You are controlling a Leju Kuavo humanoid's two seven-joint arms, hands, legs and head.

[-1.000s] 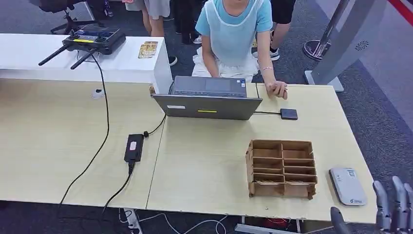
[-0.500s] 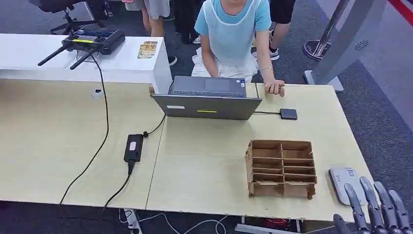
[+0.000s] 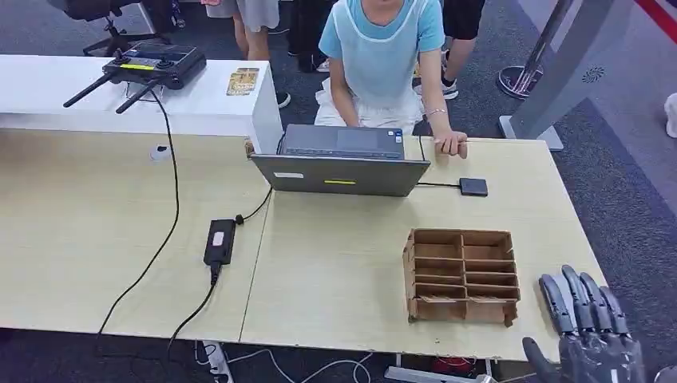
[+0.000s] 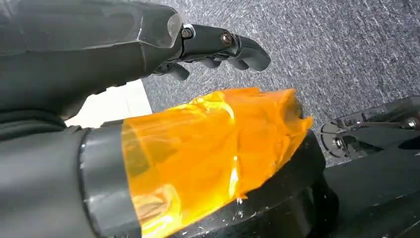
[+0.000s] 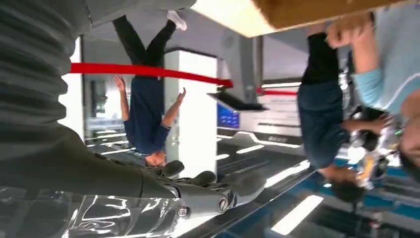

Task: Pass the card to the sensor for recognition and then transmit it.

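Note:
My right hand (image 3: 592,339) is at the table's front right corner, just right of the brown cardboard slot box (image 3: 461,275). Its fingers (image 3: 576,297) are stretched out and slightly apart, and nothing is in them. In the right wrist view the same hand (image 5: 198,194) is extended and empty, with the box's edge (image 5: 317,10) beyond it. A small black square sensor (image 3: 473,187) lies wired to the laptop (image 3: 343,163). My left hand (image 4: 213,44) hangs over grey carpet, fingers loosely bent, holding nothing. I see a small card on the white counter.
A person (image 3: 383,48) sits behind the laptop, one hand (image 3: 453,144) on the far table edge. A black power adapter (image 3: 219,241) and cable cross the light wood table (image 3: 96,239). A remote controller (image 3: 152,64) lies on the white counter at the back left.
My right hand has lowered and moved forward over the table's front right corner, covering the white flat device that lay there. The person's hand shifted slightly along the far edge.

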